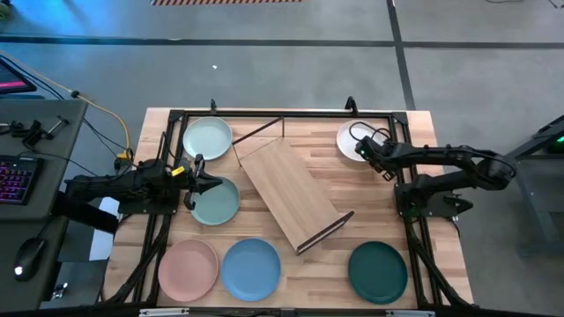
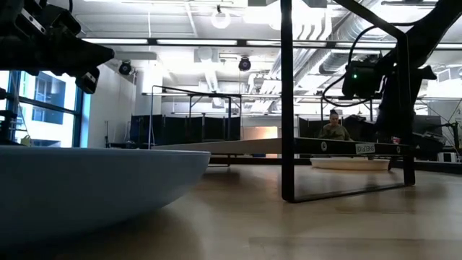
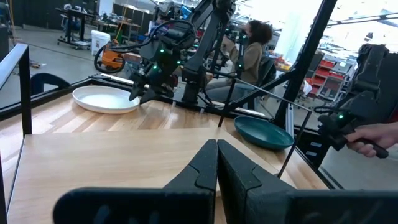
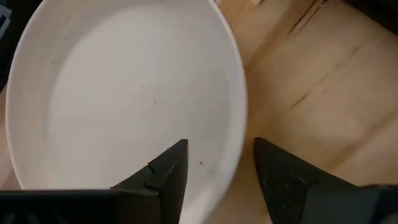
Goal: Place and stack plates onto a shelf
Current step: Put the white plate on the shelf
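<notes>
The light wood shelf [image 1: 291, 194] stands askew in the table's middle. Around it lie the pale mint plate [image 1: 207, 138], sage green plate [image 1: 216, 201], pink plate [image 1: 188, 269], light blue plate [image 1: 251, 269] and dark teal plate [image 1: 377, 271]. The white plate [image 1: 355, 141] rests flat near the far right corner. My right gripper [image 4: 217, 165] is open, slanting down over the white plate's near rim [image 4: 239, 124], one finger over the inside and one outside. My left gripper [image 3: 217, 155] is shut, hovering by the sage plate's far left rim and pointing toward the shelf. My right gripper stands open astride the white plate's rim [image 4: 236, 155], coming from above and from the table's right. One finger [image 4: 165, 171] is over the plate's inside, the other [image 4: 277, 168] outside it. Whether either finger touches the plate, I cannot tell. The plate lies flat on the table.
Dark frame rods [image 1: 264, 115] run along the table's edges, and the shelf's own rods [image 2: 287, 108] rise at its ends. A keyboard [image 1: 13, 176] and mouse lie on a desk to the left. A person [image 3: 252, 53] sits beyond the table, and a hand [image 3: 373, 138] shows at its side.
</notes>
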Action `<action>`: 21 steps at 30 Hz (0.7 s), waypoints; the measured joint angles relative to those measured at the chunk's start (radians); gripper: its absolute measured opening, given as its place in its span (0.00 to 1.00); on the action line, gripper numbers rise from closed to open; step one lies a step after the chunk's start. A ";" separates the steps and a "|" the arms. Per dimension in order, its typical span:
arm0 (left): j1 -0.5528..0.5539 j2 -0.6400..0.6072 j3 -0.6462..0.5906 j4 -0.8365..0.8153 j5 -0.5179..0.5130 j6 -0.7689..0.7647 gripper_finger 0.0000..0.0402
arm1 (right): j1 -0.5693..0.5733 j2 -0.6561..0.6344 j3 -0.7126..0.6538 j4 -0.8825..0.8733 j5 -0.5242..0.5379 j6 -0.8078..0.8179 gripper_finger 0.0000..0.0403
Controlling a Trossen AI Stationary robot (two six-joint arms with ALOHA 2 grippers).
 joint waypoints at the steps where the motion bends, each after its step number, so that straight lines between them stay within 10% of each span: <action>1: 0.000 0.000 0.000 0.000 0.000 0.000 0.00 | -0.005 0.008 0.000 0.003 0.000 -0.003 0.37; 10: 0.000 0.000 0.000 0.000 0.000 0.000 0.00 | -0.011 0.061 0.004 -0.021 -0.001 -0.013 0.02; 21: 0.000 0.000 0.000 0.000 0.000 0.000 0.00 | -0.007 -0.108 0.020 -0.019 -0.011 -0.247 0.00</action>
